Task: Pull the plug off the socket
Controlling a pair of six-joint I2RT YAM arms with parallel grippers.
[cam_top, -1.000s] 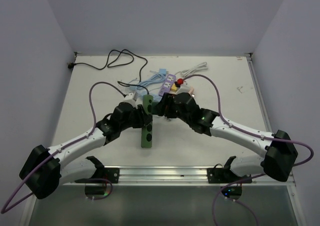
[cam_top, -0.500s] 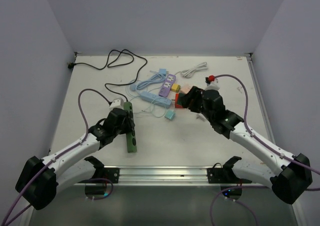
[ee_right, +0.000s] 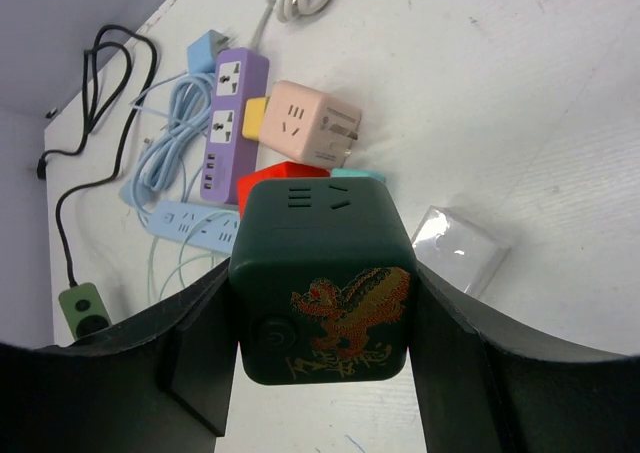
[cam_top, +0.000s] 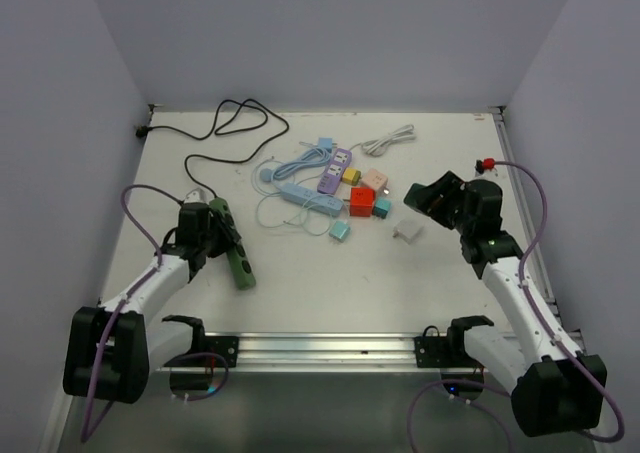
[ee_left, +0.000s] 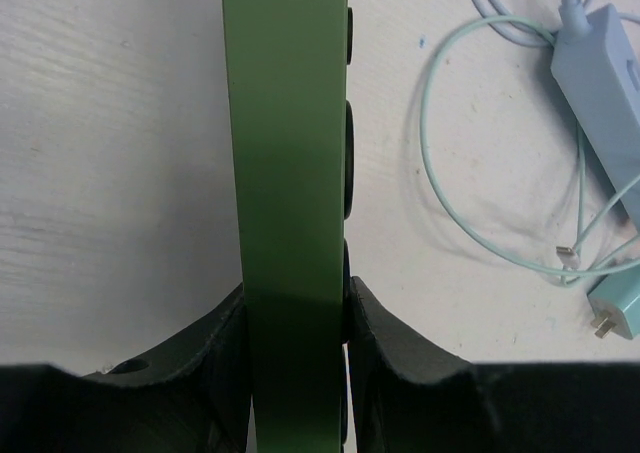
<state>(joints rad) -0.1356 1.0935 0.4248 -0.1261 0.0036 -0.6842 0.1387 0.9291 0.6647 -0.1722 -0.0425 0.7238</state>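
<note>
The socket is a green power strip (cam_top: 232, 248) lying at the left of the table, with its black cord (cam_top: 230, 118) running to the back left corner. My left gripper (cam_top: 205, 228) is shut on it near its middle; in the left wrist view the strip (ee_left: 290, 153) stands edge-on between the fingers (ee_left: 385, 343). The plug is a dark green cube (cam_top: 424, 195) with a gold and red dragon. My right gripper (cam_top: 432, 199) is shut on it at the right, held above the table and well apart from the strip. In the right wrist view the cube (ee_right: 320, 273) fills the jaws.
A cluster lies at the back middle: a purple strip (cam_top: 336, 170), a light blue strip (cam_top: 310, 200) with coiled cable, a red cube (cam_top: 362, 200), a pink cube (cam_top: 376, 180) and a teal charger (cam_top: 340, 230). A clear adapter (cam_top: 408, 231) lies near the right gripper. A white cable (cam_top: 390, 140) lies at the back.
The arms were together at the table's middle. They have drawn apart: the left took the green strip to the left, the right carried the dark cube off to the right.
</note>
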